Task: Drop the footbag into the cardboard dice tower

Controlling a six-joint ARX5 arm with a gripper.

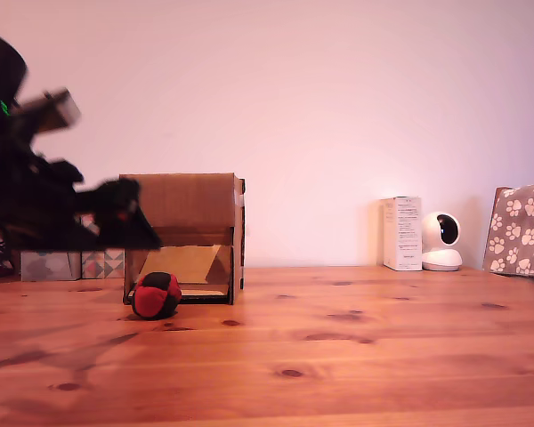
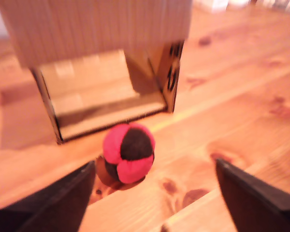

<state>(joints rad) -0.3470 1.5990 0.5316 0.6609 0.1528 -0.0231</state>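
Between the two dark fingers (image 2: 53, 203) and a little beyond their tips lies the footbag (image 2: 128, 152), a small soft ball of red and black panels, resting on the knotty pine table (image 2: 241, 101). The gripper (image 2: 154, 193) is spread wide and holds nothing; neither finger touches the ball. Just past the ball stands the cardboard dice tower (image 2: 96, 29), a plain brown corrugated box whose front opening shows a sloped ramp and dark tray. In the exterior view the blurred black arm (image 1: 44, 205) hangs above the footbag (image 1: 156, 295), beside the tower (image 1: 182, 205). Nothing of the task looks done: grasping, lifting over the top, and releasing all remain.
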